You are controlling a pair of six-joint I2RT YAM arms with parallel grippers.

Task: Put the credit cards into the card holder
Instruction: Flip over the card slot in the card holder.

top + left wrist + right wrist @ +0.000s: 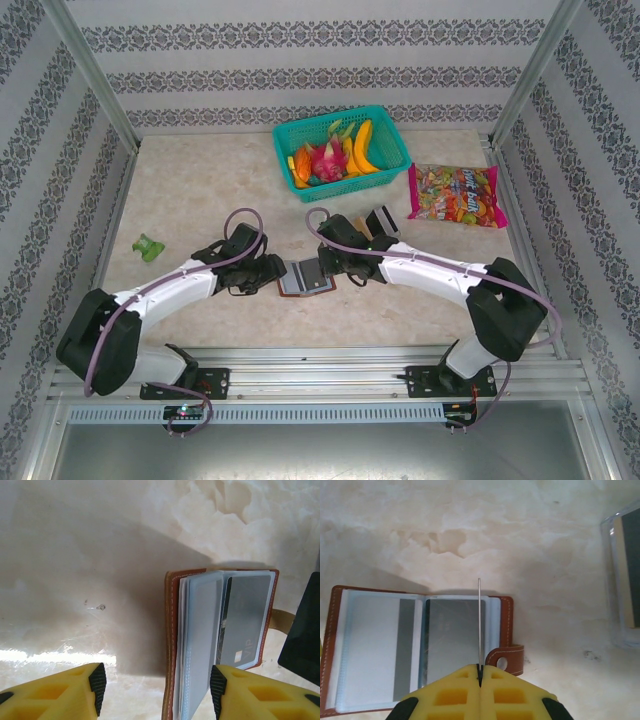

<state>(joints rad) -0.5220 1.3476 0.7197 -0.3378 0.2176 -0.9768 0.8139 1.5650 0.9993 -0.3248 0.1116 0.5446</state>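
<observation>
The teal basket (395, 148) at the table's (200, 180) far edge holds fruit (335, 158), a yellow banana and a pink dragon fruit among them. At its 4 o'clock lies a candy bag (455, 195). A clear box (620, 580) holds cards (631, 570), one tan and one dark, standing on edge (how many I cannot tell). In the top view the box sits at 2 o'clock from the wallet (305, 278), just beside the right arm.

The wallet lies open and flat on the table between the two grippers, with grey-blue sleeves fanned out. One sleeve holds a grey VIP card (245, 622). The snap tab (507, 660) sticks out on the side towards the box.

The right gripper (480, 669) has its yellow fingers pressed together on a thin card (479, 625), seen edge-on, so its colour cannot be told. The card points to 12 o'clock in the wrist view, above the wallet's tab-side half. Whether it touches a sleeve cannot be told.

The left gripper (155, 695) has its fingers spread wide and grips nothing. The wallet's stitched edge lies between them, close to the finger (260, 695) at 4 o'clock (contact cannot be told).

A small green thing (148, 246) lies well apart, at 9 o'clock from the wallet.
</observation>
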